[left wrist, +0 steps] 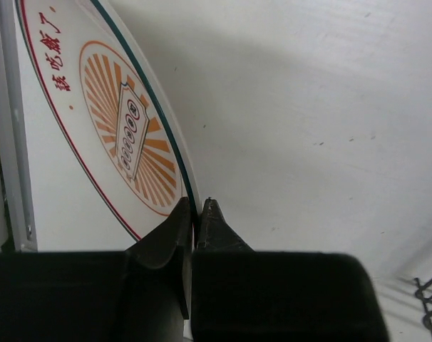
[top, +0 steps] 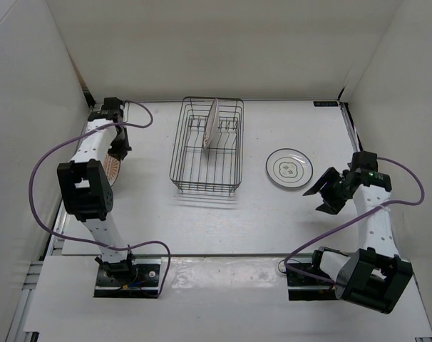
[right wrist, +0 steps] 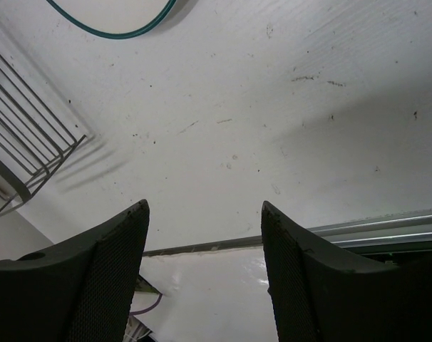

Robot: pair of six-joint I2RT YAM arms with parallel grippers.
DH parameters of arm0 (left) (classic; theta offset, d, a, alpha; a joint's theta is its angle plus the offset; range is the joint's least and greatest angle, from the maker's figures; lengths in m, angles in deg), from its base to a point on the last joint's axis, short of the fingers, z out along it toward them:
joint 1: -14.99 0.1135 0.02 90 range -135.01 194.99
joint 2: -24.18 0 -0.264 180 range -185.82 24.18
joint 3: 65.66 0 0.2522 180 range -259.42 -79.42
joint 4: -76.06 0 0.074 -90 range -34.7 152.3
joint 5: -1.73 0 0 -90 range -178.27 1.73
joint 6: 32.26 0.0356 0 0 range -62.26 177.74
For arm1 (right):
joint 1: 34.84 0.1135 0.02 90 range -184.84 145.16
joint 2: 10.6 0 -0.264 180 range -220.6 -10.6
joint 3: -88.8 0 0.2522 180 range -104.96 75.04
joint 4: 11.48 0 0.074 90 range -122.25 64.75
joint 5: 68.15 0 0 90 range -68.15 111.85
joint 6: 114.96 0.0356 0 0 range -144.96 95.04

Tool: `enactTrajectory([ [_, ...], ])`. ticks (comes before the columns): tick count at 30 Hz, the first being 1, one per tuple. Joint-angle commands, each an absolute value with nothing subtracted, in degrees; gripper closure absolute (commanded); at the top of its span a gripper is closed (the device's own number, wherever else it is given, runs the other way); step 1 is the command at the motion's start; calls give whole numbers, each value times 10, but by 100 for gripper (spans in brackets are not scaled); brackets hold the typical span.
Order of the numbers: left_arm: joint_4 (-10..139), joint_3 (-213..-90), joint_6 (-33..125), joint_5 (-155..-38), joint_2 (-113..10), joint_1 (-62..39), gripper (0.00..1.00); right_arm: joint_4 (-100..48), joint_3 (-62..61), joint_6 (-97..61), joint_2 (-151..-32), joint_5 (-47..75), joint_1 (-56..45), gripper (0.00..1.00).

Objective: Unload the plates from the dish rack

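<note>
The dark wire dish rack [top: 205,149] stands mid-table with one white plate [top: 210,122] upright in its slots. A white plate with a grey ring and centre motif [top: 289,168] lies flat on the table to the rack's right. My left gripper [top: 119,152] is shut on the rim of a plate with an orange sunburst pattern [top: 113,169] at the table's left edge. The left wrist view shows the jaws [left wrist: 197,208] pinching that plate [left wrist: 123,121]. My right gripper [top: 323,194] is open and empty, near the grey-ringed plate; its wrist view [right wrist: 203,214] shows that plate's rim [right wrist: 109,14].
White walls enclose the table on the left, back and right. A metal rail [left wrist: 9,142] runs along the left edge beside the held plate. A rack corner shows in the right wrist view [right wrist: 23,142]. The table top lies under the right gripper.
</note>
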State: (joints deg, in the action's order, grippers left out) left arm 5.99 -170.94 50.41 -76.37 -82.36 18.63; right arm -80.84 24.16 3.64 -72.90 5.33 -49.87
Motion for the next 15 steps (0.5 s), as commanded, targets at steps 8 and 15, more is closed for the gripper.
enactTrajectory([
  [8, 45, -1626, 459, -802, -806, 196, 74, -833, 267, 43, -688, 56, -502, 33],
  [15, 48, -1624, 452, -800, -809, 209, 46, -846, 271, 40, -665, 65, -502, 31],
])
